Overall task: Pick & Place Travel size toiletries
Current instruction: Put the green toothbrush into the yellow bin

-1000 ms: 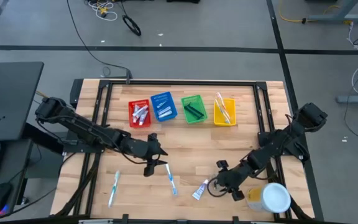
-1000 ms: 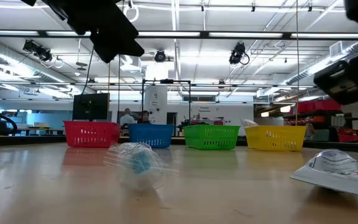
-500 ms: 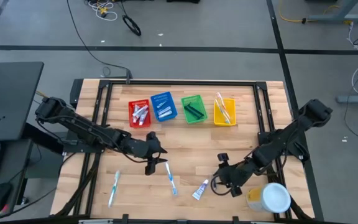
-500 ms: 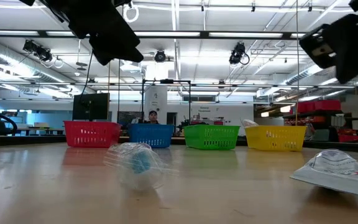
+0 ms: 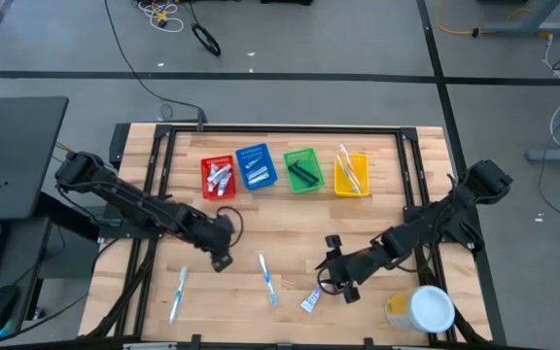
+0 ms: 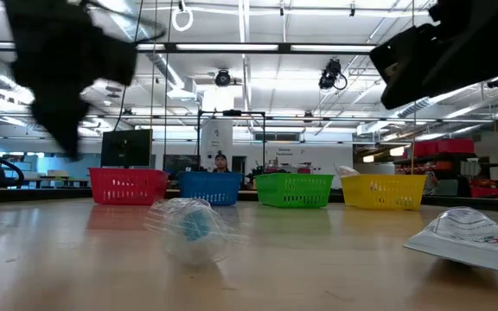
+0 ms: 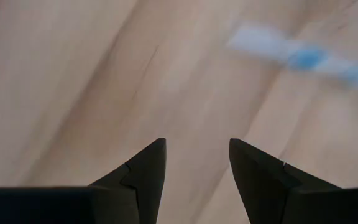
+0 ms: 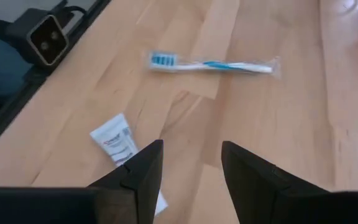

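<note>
A wrapped blue-and-white toothbrush [image 5: 266, 278] lies flat on the wooden table near its front edge, and it also shows in the right wrist view [image 8: 210, 64]. A second toothbrush [image 5: 178, 293] lies to its left. A white toothpaste tube [image 5: 311, 299] lies to its right, also in the right wrist view [image 8: 117, 146]. My left gripper [image 5: 222, 261] is open and empty, between the two toothbrushes. My right gripper [image 5: 336, 282] is open and empty, just right of the tube. Neither touches anything.
Red [image 5: 219, 178], blue [image 5: 255, 167], green [image 5: 302, 170] and yellow [image 5: 351, 175] bins stand in a row at the far side, holding toiletries. A yellow tub with a white lid [image 5: 424, 309] stands at the front right. Bare wood lies between the bins and the arms.
My left gripper has gone toward the table's left edge, away from the middle toothbrush. My right gripper has gone toward the table's left edge, closer to the toothpaste tube. The toothbrushes and the tube have stayed where they were.
</note>
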Motion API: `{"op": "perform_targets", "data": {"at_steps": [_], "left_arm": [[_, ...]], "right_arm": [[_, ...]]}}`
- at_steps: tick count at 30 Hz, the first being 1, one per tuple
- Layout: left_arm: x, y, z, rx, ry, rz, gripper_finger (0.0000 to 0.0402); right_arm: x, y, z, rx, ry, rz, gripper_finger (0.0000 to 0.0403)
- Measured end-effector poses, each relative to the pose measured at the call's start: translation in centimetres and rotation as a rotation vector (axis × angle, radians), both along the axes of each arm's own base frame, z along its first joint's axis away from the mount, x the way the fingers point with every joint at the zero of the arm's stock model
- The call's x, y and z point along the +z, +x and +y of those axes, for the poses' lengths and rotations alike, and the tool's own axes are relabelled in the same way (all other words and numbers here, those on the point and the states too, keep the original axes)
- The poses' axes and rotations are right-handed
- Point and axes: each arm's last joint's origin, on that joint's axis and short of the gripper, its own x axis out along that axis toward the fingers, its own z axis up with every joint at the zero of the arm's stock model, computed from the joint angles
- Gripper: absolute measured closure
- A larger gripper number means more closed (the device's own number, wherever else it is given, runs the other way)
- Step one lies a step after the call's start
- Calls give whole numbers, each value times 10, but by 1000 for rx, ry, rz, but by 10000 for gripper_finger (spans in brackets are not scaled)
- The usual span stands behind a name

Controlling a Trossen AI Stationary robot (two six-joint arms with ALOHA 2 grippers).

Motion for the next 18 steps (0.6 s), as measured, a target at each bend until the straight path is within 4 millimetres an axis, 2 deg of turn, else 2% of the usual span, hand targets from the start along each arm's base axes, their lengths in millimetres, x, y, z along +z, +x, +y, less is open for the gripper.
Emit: {"op": "perform_targets", "data": {"at_steps": [5,8,18], "left_arm": [[-8,-29,-4,213,-158,365,217],[-9,-42,-9,333,-187,507,217],[-8,-60,-46,514,-253,525,217]], "right_arm": [[0,3,-6,-24,-1,2,229],[-1,4,-8,-31,-4,6,229],[-1,4,-9,-34,6,17,229]]}}
